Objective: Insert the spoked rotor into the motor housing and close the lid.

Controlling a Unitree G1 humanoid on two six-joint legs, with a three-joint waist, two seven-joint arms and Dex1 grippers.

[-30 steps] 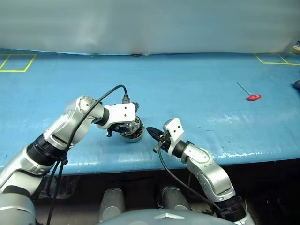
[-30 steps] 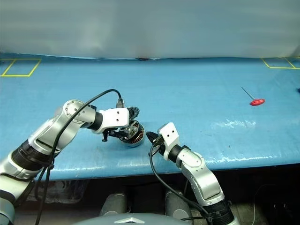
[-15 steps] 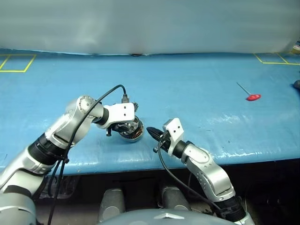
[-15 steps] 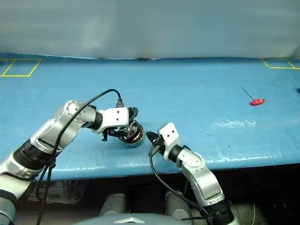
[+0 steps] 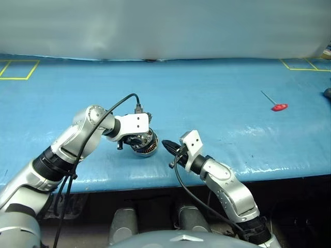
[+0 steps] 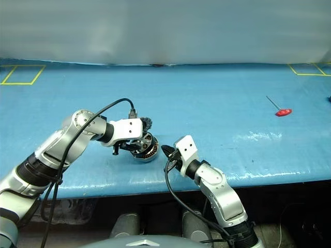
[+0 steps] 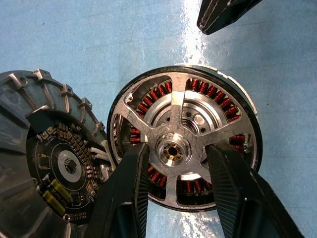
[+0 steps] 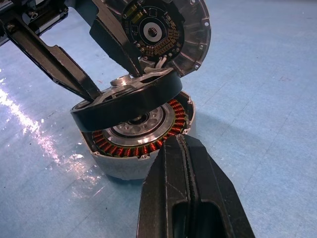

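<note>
The left gripper (image 7: 173, 171) is clamped on the dark-ringed, silver-spoked rotor (image 8: 126, 99), held tilted over the round silver motor housing (image 8: 141, 148) with copper coils on the blue table (image 5: 217, 98), not seated. The ribbed grey lid (image 8: 168, 32) stands open (closing remains). The right gripper (image 8: 190, 163), fingers together, waits beside the housing.

You see even, bright overhead light on the blue table (image 5: 217, 88). Glare streaks the surface beyond the right gripper (image 5: 166, 144), toward the far right, and a white sheen lies on the table under the motor housing (image 8: 143, 148) just ahead of that gripper. The housing casts a soft shadow beside it. In the left wrist view, the left gripper's fingers (image 7: 124, 198) are dark and slightly soft, while the spoked rotor (image 7: 183, 144) between them is sharp.
</note>
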